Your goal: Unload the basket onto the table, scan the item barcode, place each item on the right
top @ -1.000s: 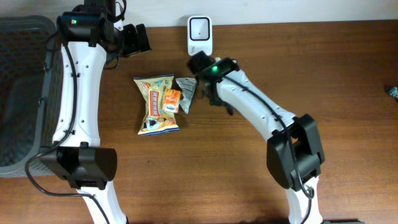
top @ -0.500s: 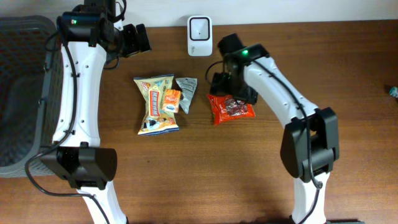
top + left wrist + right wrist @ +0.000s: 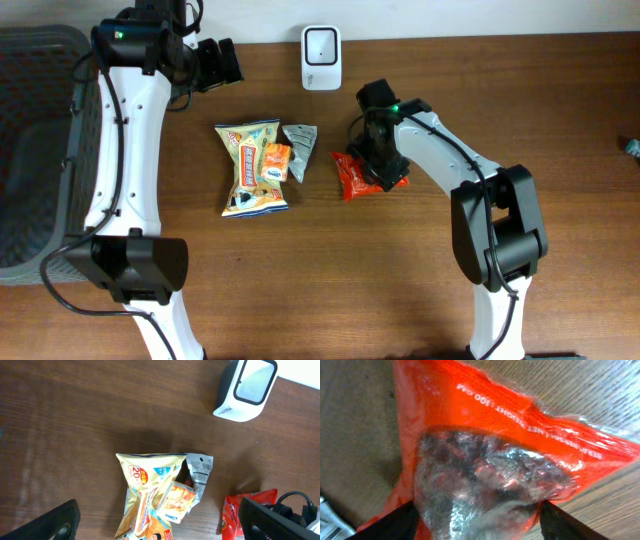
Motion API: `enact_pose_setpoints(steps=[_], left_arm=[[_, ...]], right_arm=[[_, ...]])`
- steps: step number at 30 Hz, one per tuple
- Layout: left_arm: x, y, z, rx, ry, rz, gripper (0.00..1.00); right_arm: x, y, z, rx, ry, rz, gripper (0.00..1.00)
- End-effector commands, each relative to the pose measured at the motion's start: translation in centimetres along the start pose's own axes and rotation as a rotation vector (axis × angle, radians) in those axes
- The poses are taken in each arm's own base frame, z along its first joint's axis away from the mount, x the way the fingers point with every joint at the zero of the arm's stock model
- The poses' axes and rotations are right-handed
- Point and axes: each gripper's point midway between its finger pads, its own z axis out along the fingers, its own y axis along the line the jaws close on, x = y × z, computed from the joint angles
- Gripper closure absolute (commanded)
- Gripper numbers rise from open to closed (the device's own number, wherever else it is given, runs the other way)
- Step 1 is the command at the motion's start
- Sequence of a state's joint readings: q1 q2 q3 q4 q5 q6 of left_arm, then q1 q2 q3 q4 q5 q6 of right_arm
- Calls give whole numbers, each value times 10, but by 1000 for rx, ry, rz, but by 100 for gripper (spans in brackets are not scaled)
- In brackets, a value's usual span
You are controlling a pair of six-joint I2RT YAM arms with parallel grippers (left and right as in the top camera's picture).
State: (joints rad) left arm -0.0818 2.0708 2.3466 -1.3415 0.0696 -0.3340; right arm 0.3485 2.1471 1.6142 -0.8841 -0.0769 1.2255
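A red snack packet (image 3: 350, 180) (image 3: 485, 420) with a clear window lies flat on the wooden table, right of a small pile of snacks. My right gripper (image 3: 378, 160) (image 3: 477, 522) is down over it, and its two black fingers (image 3: 390, 522) are closing around the bulging middle. In the left wrist view the red packet (image 3: 235, 510) shows at the lower right. The white barcode scanner (image 3: 321, 45) (image 3: 246, 387) stands at the table's far edge. My left gripper (image 3: 232, 62) (image 3: 160, 527) hangs wide open high above the pile, holding nothing.
The pile holds a yellow snack bag (image 3: 250, 170) (image 3: 145, 490), a small orange packet (image 3: 276, 162) and a silver packet (image 3: 300, 145). A dark mesh basket (image 3: 30, 150) stands at the left edge. A small item (image 3: 632, 147) sits at the far right edge.
The right arm swung from the pile to the right, left the red packet lying on the table with jaws wide, then came down and began closing on it. The left arm stayed still.
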Motion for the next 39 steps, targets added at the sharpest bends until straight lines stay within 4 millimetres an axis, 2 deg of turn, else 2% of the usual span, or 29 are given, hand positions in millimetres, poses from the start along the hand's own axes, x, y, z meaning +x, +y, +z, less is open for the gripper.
enact_pose_setpoints(steps=[1,4,6,8,9,13,15,16,19,24,26,27,28,29,33,34,35,38,39], left_arm=[[-3,4,-4,-9,-15,-12,1],[-3,4,-5,-9,-15,-12,1],[-3,4,-5,-9,-16,-12,1],[-3,4,-5,-9,-15,-12,1],[-3,4,-4,-9,-15,-12,1],[-3,4,-4,-9,-15,-12,1],[-3,4,-4,-9,-15,-12,1],[-3,4,-5,-9,-15,-12,1],[-3,4,-4,-9,-15,-12,1],[-3,4,-4,-9,-15,-12,1],[-3,4,-5,-10,-15,-12,1],[-3,4,-4,-9,-15,-12,1],[-3,4,-4,-9,-15,-12,1],[-3,4,-5,-9,-15,-12,1],[-3,4,-4,-10,-15,-12,1],[-3,4,-4,-9,-15,-12,1],[-3,4,-4,-9,-15,-12,1],[-3,4,-4,-9,-15,-12,1],[-3,4,-4,-9,-15,-12,1]], right_arm=[[-1,-11,7,40,-23,17,42],[-3,-6,8,18,-35,-30,48],[-9,11,7,-46,-60,-191,59],[-14,16,5,-65,-73,-251,67],[-17,17,5,-70,-78,-262,76],[-29,27,2,-121,-105,-359,78],[-32,44,-5,-195,-104,-471,78],[-33,54,-10,-237,-105,-523,78],[-46,77,-34,-307,-153,-559,96],[-69,119,-88,-435,-263,-558,96],[-70,122,-96,-442,-271,-564,96],[-69,118,-93,-428,-257,-553,75],[-67,113,-89,-408,-237,-539,46],[-64,107,-82,-387,-216,-520,39],[-57,82,-53,-304,-148,-431,38],[-56,77,-46,-291,-135,-412,34],[-54,73,-41,-277,-124,-410,25],[-49,63,-30,-250,-102,-411,13],[-47,62,-29,-243,-96,-412,13]])
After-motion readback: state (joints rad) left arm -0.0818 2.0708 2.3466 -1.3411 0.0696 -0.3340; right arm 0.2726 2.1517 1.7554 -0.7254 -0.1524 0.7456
